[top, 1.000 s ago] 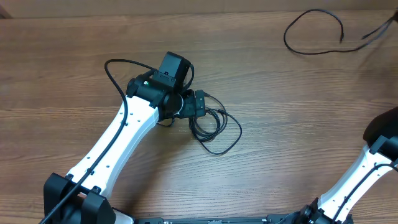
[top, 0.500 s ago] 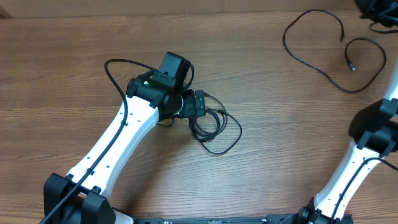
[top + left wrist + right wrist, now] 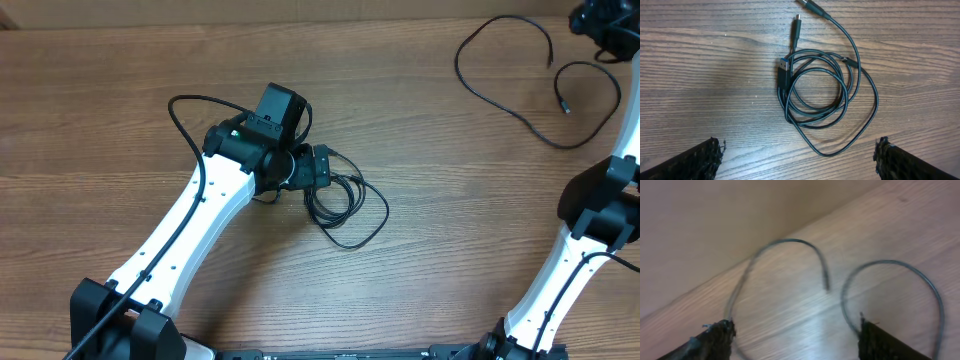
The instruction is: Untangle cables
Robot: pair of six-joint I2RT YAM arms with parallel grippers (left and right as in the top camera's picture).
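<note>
Overhead, the coiled cables are lying mid-worktop, partly under the head of the left arm. A loose cable is curving across the far right corner, near the right jaws.

In the left wrist view, the left jaws are standing wide apart above the coiled cables, touching nothing.

In the blurred right wrist view, the right jaws are gaping too and holding nothing. The loose cable is lying on the wood beyond their tips.
</note>
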